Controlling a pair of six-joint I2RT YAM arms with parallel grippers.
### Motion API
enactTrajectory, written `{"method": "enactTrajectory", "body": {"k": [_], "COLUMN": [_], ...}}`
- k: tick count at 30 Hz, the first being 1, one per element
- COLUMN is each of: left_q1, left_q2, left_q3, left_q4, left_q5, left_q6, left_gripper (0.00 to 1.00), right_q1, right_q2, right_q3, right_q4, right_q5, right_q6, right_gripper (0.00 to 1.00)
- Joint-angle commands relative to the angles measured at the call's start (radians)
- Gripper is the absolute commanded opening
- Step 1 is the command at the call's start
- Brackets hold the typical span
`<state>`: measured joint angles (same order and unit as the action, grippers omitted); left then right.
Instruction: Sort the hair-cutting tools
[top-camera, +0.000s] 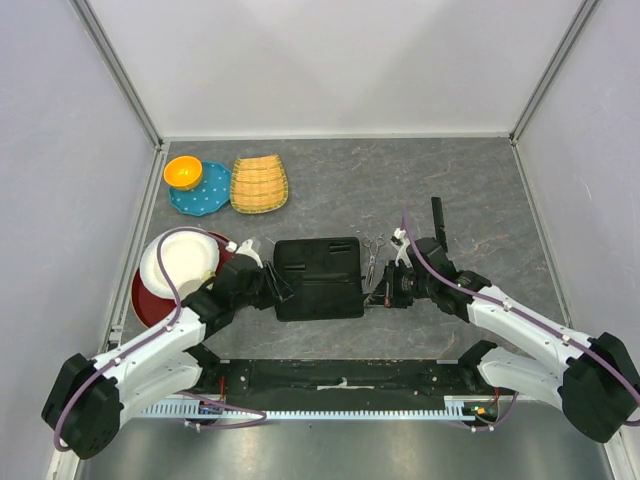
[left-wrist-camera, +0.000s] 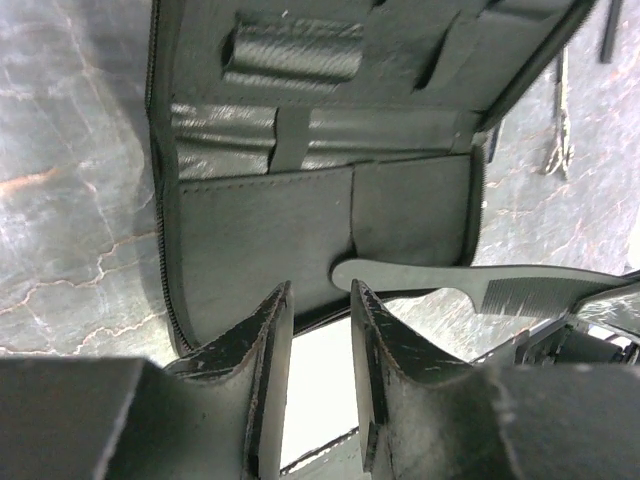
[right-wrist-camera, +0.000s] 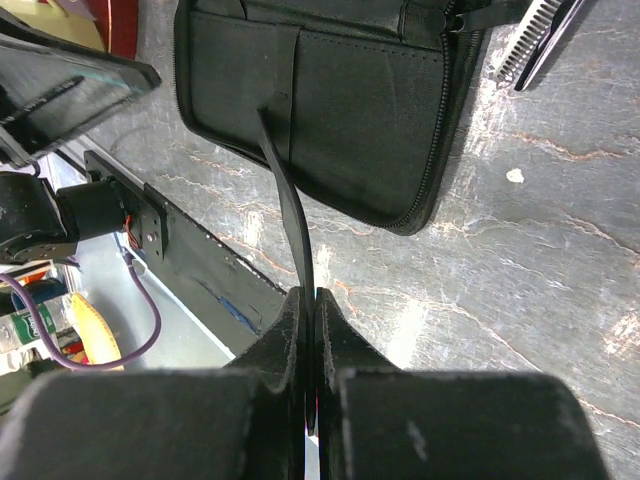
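Observation:
The black zip case (top-camera: 318, 277) lies open mid-table. My right gripper (top-camera: 385, 292) is shut on the black comb (right-wrist-camera: 292, 215), seen edge-on between its fingers. The comb's handle end (left-wrist-camera: 400, 272) reaches over the case's near flap (left-wrist-camera: 270, 240). Silver scissors (top-camera: 372, 255) lie on the table just right of the case, also in the left wrist view (left-wrist-camera: 558, 120). A toothed scissor blade (right-wrist-camera: 530, 40) shows past the case corner. My left gripper (top-camera: 280, 285) is open and empty at the case's left edge, fingers (left-wrist-camera: 270, 350) just above the flap.
A narrow black object (top-camera: 437, 218) lies behind the right arm. At the left stand a white bowl (top-camera: 180, 260) on a red plate (top-camera: 145, 300), an orange bowl (top-camera: 183, 172) on a blue plate (top-camera: 205, 195), and a wicker basket (top-camera: 259, 184). A black rail (top-camera: 340, 378) runs along the near edge.

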<state>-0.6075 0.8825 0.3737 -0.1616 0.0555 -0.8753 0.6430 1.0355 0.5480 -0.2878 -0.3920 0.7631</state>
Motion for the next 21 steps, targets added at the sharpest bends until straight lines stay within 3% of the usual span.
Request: {"method": "enactTrajectory", "body": {"k": [1, 21], "left_q1": [-0.009, -0.037], "left_q2": [0.029, 0.113], "left_q3": [-0.028, -0.021], "left_q4": [0.076, -0.093], "left_q5": [0.047, -0.089], "left_q6": [-0.06, -0.06], "left_gripper": [0.35, 0.3], "right_q1": [-0.003, -0.062], "right_q2": [0.015, -0.052], "right_q3": [-0.011, 0.072], "right_q4": [-0.011, -0.054], "right_q5": [0.001, 0.068], "right_q6": [0.001, 0.039], "right_gripper": [0.0, 0.0]}}
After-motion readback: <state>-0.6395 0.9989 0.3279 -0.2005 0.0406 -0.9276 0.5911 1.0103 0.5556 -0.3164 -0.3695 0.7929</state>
